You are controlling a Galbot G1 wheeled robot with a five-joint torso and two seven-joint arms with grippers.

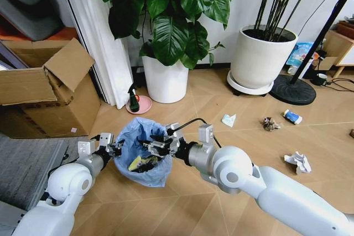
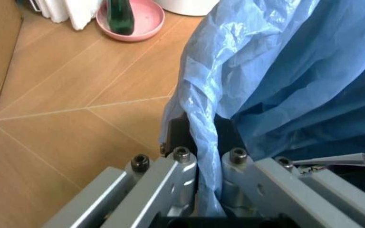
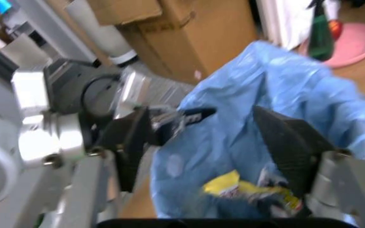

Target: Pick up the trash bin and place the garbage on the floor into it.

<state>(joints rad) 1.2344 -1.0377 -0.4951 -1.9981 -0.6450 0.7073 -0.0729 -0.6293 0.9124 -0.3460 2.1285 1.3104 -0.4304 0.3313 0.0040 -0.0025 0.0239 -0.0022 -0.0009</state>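
The trash bin (image 1: 145, 156) sits low in front of the robot on the floor (image 1: 221, 153), its crumpled light-blue liner bunched up around the rim. The left gripper (image 1: 112, 148) is at the bin's left rim, its two fingers (image 2: 182, 164) pressed close together with only a fold of the blue liner pinched between them, so it is clamped on the bin's edge. The right gripper (image 1: 157, 148) hangs directly over the bin's mouth, jaws spread wide with nothing between them; in the right wrist view its two dark pads (image 3: 290, 145) stand well apart above the liner. Just below that gripper, inside the bin, lies a yellow wrapper (image 1: 139, 162), also plain in the right wrist view (image 3: 246, 190) against the blue plastic.

Farther out to the right of the right gripper, garbage is scattered on the wood-look planks: a white paper wad (image 1: 228, 120) nearest, then a brownish-grey crumpled wrapper (image 1: 270, 124), a blue-white can (image 1: 292, 116) lying on its side just beyond it, and another white paper wad (image 1: 298, 162) well off to the right, beside the right forearm.

Beyond the left gripper, a green spray bottle (image 1: 134, 98) stands on a pink dish (image 1: 140, 105). Behind it is a white plant pot (image 1: 166, 80) with broad leaves, and a larger white pot (image 1: 260, 56) stands well to the right. A cardboard box (image 1: 47, 89) with an open flap stands off to the left of the left gripper.
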